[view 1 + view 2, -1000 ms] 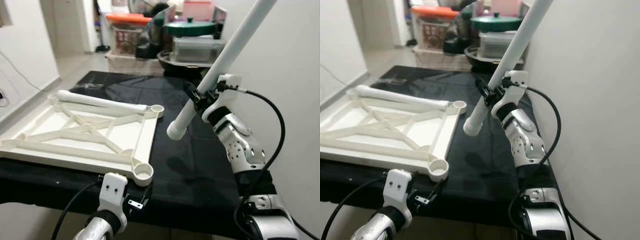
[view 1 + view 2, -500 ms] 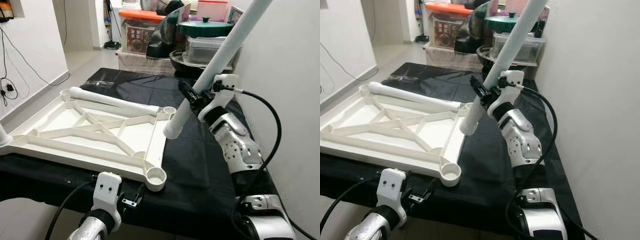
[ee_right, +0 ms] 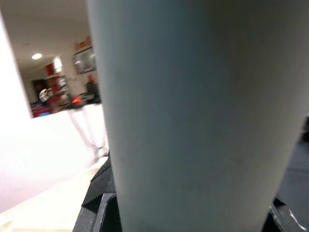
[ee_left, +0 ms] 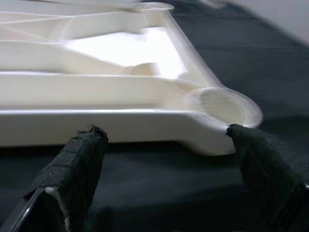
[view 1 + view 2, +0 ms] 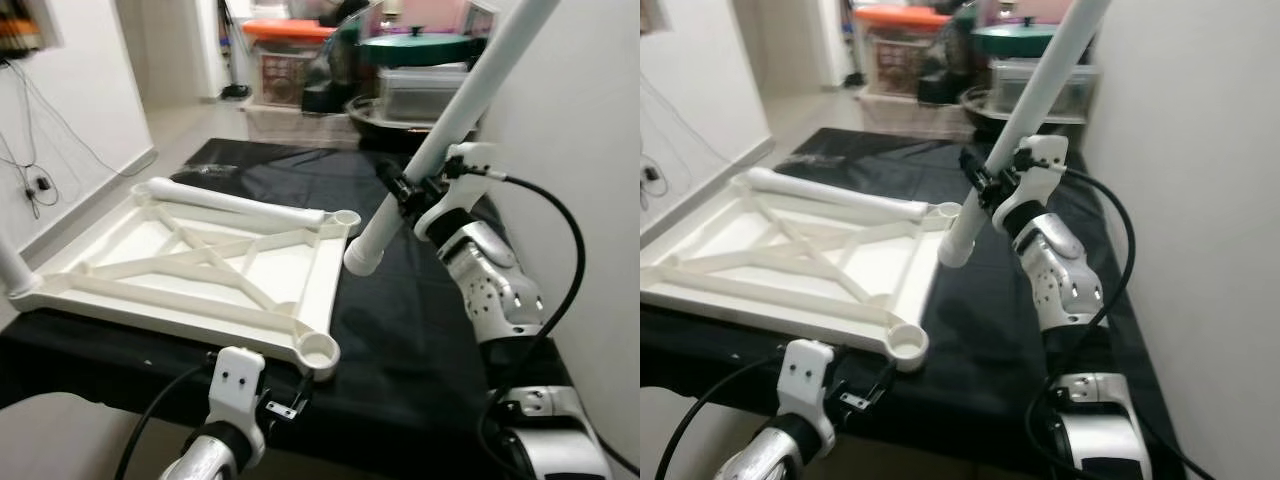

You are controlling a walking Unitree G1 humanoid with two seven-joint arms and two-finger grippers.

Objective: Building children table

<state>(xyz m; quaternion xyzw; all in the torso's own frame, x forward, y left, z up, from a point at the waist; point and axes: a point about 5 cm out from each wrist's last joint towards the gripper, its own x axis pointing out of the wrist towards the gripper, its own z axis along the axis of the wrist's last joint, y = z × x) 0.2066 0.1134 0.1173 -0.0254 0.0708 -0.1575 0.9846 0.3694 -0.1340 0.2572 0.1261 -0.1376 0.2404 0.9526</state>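
A white plastic table top [image 5: 200,300] lies upside down on a black-covered surface, with round sockets at its corners. One white leg [image 5: 235,202] lies along its far edge. Another leg [image 5: 12,268] stands at the near left corner. My right gripper [image 5: 405,190] is shut on a third white leg [image 5: 450,130], held tilted. Its lower end [image 5: 362,258] hangs just right of the far right socket [image 5: 346,217]. That leg [image 3: 193,116] is close up in the right wrist view. My left gripper [image 4: 164,133] is open, low at the front edge, facing the near right socket [image 4: 219,104].
Storage crates, a clear bin [image 5: 425,95] and a pot with a green lid [image 5: 410,45] stand beyond the back end of the surface. A white wall [image 5: 580,150] runs close along the right. Tiled floor [image 5: 100,190] lies to the left, with cables on the left wall.
The head camera has shifted, so the whole scene has slid a little. The right gripper still holds the tilted leg near the far right socket. The left gripper stays low at the front edge.
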